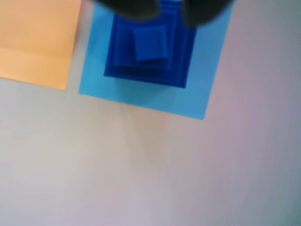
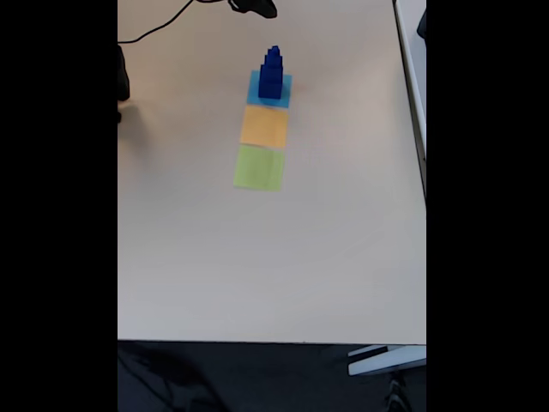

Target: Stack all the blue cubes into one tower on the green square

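Seen from the wrist view, a stepped tower of dark blue cubes (image 1: pixel 150 52) stands on a flat light-blue square (image 1: pixel 207 75), beside a flat orange square (image 1: pixel 37 42); the black end effector (image 1: pixel 162 9) blurs above it, its opening impossible to judge. Farther back, the fixed view shows the tower (image 2: pixel 271 73) on the pale surface (image 2: pixel 343 240), with the flat yellow-green square (image 2: pixel 259 167) bare.

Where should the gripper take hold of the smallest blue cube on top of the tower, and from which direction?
Judging by the wrist view, grip the smallest blue cube across two opposite flat side faces, coming straight down from above. It sits exposed atop the stepped tower on the light-blue square, and wider cubes beneath block a low side approach. It looks slightly rotated, so align to its edges.
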You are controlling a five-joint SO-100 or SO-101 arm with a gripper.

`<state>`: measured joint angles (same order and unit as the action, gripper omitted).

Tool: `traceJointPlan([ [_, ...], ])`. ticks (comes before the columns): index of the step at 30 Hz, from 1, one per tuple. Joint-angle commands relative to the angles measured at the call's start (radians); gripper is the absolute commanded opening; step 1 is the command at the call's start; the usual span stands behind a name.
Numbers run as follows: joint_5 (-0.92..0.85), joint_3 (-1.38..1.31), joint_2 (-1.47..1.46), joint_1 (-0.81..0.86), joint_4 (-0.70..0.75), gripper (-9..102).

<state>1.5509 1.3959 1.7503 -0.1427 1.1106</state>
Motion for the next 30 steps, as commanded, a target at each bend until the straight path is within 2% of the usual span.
traceJointPlan([
  [1, 0.032, -0.049, -0.003, -0.023, -0.034, 4],
  [11, 0.054, -0.037, -0.031, -0.032, -0.038, 10],
  [24, 0.021, 0.107, -0.049, -0.026, -0.19, 15],
  [30, 0.031, 0.137, -0.055, -0.038, -0.207, 16],
])
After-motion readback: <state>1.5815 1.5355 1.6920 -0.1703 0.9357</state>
